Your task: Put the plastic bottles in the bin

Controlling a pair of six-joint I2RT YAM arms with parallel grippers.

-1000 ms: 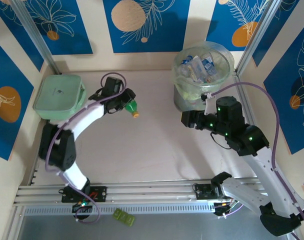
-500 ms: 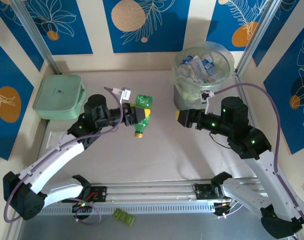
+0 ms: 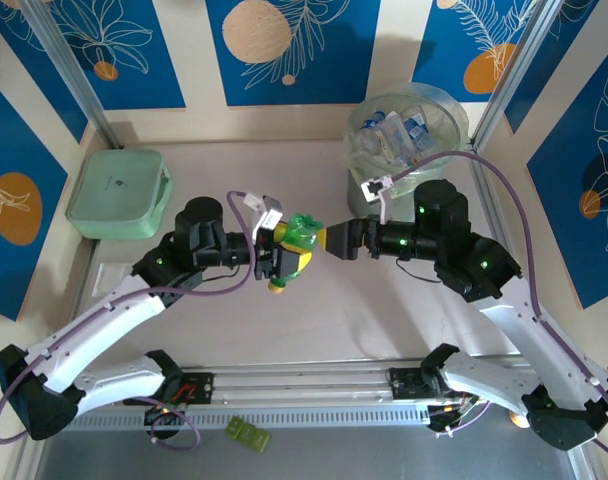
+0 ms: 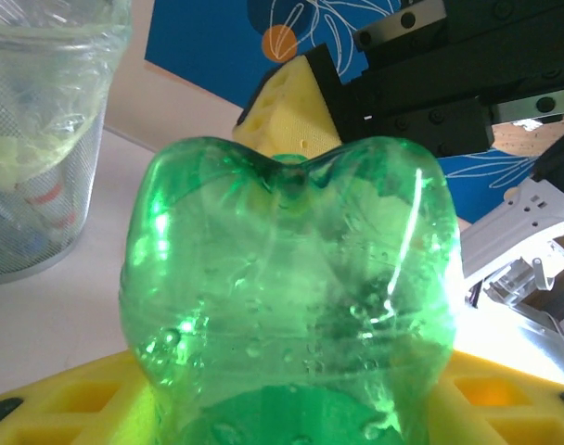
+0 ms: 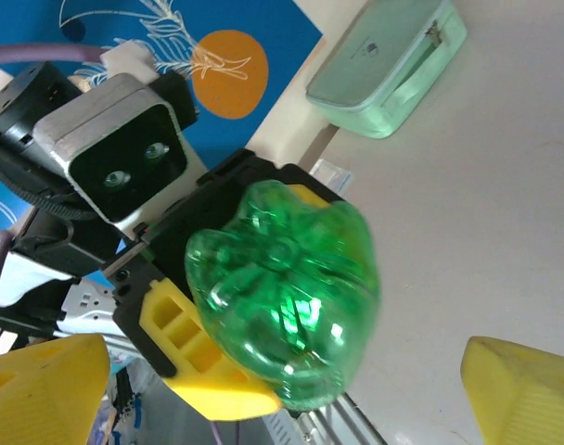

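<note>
My left gripper (image 3: 296, 252) is shut on a green plastic bottle (image 3: 304, 236) with an orange cap (image 3: 277, 288), held above the middle of the table. The bottle's lobed base (image 5: 287, 292) points at my right gripper (image 3: 336, 240). That gripper is open, its yellow fingertips (image 5: 41, 382) spread either side of the base without touching it. In the left wrist view the bottle (image 4: 291, 297) sits between the yellow fingers (image 4: 50, 408). The bin (image 3: 369, 195) stands at the back right with several crushed plastic bottles (image 3: 404, 132) inside.
A flat pale-green lidded box (image 3: 116, 192) lies at the far left. The bin's mesh wall (image 4: 41, 139) is behind and to the right of the held bottle. Metal rails (image 3: 304, 385) run along the near edge.
The left arm lifted and turned the green bottle above the table's middle. The right gripper moved left to face it and opened wide.
</note>
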